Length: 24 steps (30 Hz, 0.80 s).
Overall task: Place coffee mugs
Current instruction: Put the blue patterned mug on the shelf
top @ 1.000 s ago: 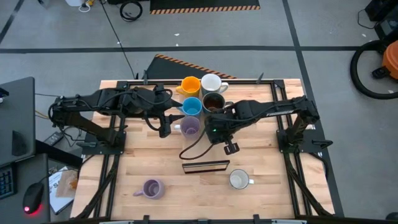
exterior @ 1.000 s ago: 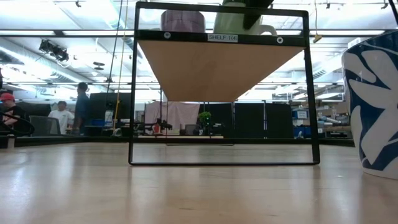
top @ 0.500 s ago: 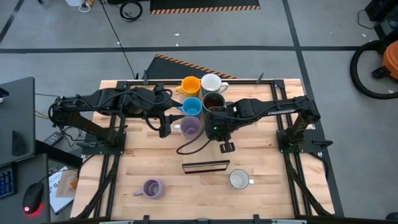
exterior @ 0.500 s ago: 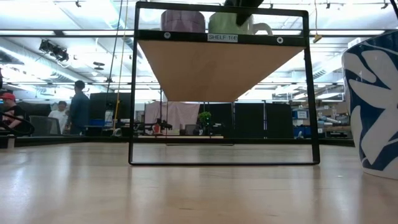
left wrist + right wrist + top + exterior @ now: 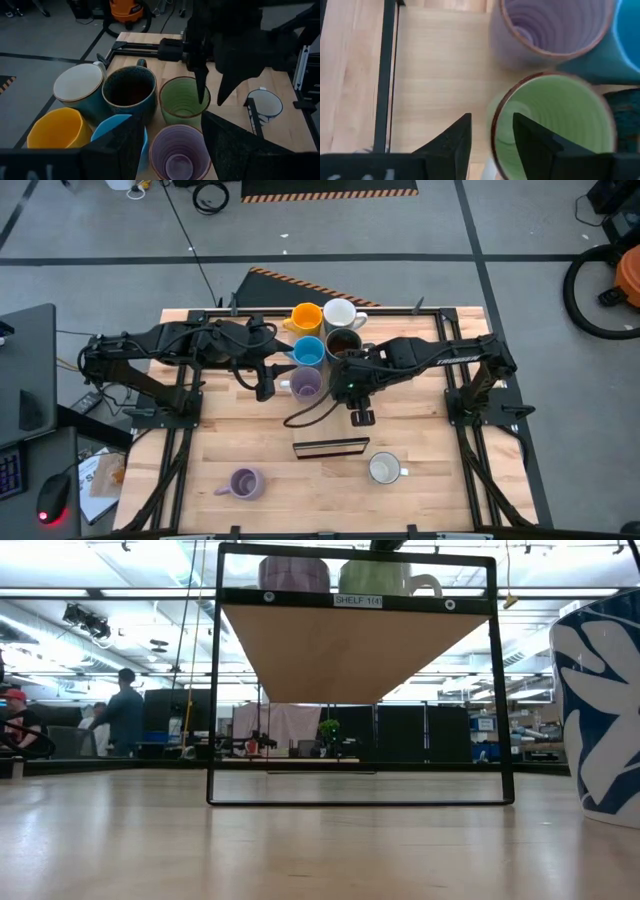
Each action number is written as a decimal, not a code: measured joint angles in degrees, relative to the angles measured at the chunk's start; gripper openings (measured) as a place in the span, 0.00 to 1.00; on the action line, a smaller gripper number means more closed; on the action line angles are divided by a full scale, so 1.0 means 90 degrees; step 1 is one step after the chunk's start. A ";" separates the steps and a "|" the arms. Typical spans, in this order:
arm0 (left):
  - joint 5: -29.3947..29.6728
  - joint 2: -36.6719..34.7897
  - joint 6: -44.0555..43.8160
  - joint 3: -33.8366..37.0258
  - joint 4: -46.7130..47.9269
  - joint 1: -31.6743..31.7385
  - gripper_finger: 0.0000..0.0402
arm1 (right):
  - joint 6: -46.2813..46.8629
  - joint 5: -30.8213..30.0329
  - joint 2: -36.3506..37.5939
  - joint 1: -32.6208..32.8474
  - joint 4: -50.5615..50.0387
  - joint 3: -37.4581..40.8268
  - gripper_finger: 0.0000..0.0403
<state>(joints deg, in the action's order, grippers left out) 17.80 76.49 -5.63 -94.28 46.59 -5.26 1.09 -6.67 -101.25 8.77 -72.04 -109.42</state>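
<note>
Pale wooden table (image 5: 430, 480) fills the cell, with a raised shelf (image 5: 355, 650) across its far half and an open workshop with people behind.

The right gripper (image 5: 210, 100) hangs just over the light green mug (image 5: 180, 100), jaws parted and gripping nothing. Its own wrist view shows one finger on either side of the mug's left wall, apart from the rim. The mug stands upright on the shelf, just right of the shelf lavender mug (image 5: 180, 152) and in front of the dark brown mug (image 5: 129, 90). Farther out sit the light blue mug (image 5: 117, 127), the orange mug (image 5: 52, 130) and the far white mug (image 5: 77, 82), all packed close.

The left gripper (image 5: 264, 384) waits just left of that cluster, fingers spread and empty.

Judging by this, the green mug's placing is all but done. Next the right arm should lift straight up so neither finger catches the rim or nudges the neighbours, then go for a mug on the near table. Two remain there: the loose lavender mug (image 5: 245, 482) near left and the patterned white mug (image 5: 384, 469) near right.

From above, the right arm hides the green mug entirely. The level view shows it seated flat on the shelf, the gripper clear above it.
</note>
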 joint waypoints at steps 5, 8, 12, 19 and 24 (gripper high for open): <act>0.0000 0.0000 0.0000 0.0000 -0.0001 -0.0001 0.51 | -0.0056 0.0009 0.0000 -0.0035 -0.0097 -0.0343 0.43; 0.0000 0.0000 -0.0001 0.0000 -0.0003 -0.0001 0.51 | -0.0050 0.0033 0.0000 -0.0031 -0.0092 -0.0738 0.44; 0.0000 0.0000 -0.0002 0.0000 -0.0003 0.0000 0.51 | 0.0257 0.0033 0.0000 -0.0034 0.0034 -0.1443 0.44; 0.0000 0.0000 -0.0002 0.0000 -0.0007 -0.0002 0.51 | 0.1226 -0.0103 0.0000 -0.0031 0.0116 -0.2433 0.44; -0.0002 0.0000 -0.0002 0.0000 -0.0007 -0.0001 0.51 | 0.1907 -0.0790 0.0003 -0.0031 0.0171 -0.2849 0.44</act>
<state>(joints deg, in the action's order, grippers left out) 17.79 76.49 -5.65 -94.28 46.52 -5.26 18.26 -13.77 -101.22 8.49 -70.51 -135.06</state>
